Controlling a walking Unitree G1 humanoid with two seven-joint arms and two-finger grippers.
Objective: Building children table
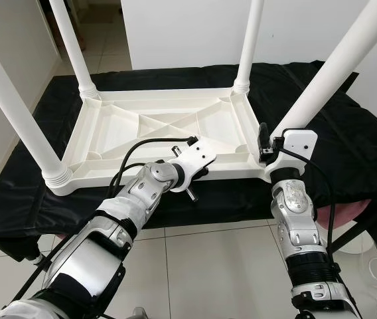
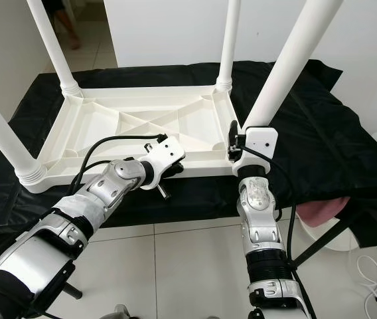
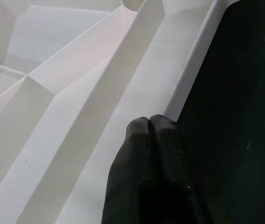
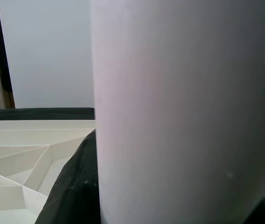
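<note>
White table (image 1: 155, 126) lies upside down on the black cloth (image 1: 348, 139), four legs up — left end effector (image 3: 149, 122), fingers pressed together, rests on its near rim. Right end effector (image 1: 266, 149) is clamped around the near-right leg (image 1: 321, 83) at its base.

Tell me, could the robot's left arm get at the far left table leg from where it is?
Probably not. The left end effector rests at the upturned tabletop's near rim, and the far left leg stands across it.

I can't read any text, label, brand, number or sign from here; the white plastic and black cloth I see carry no legible marks.
</note>
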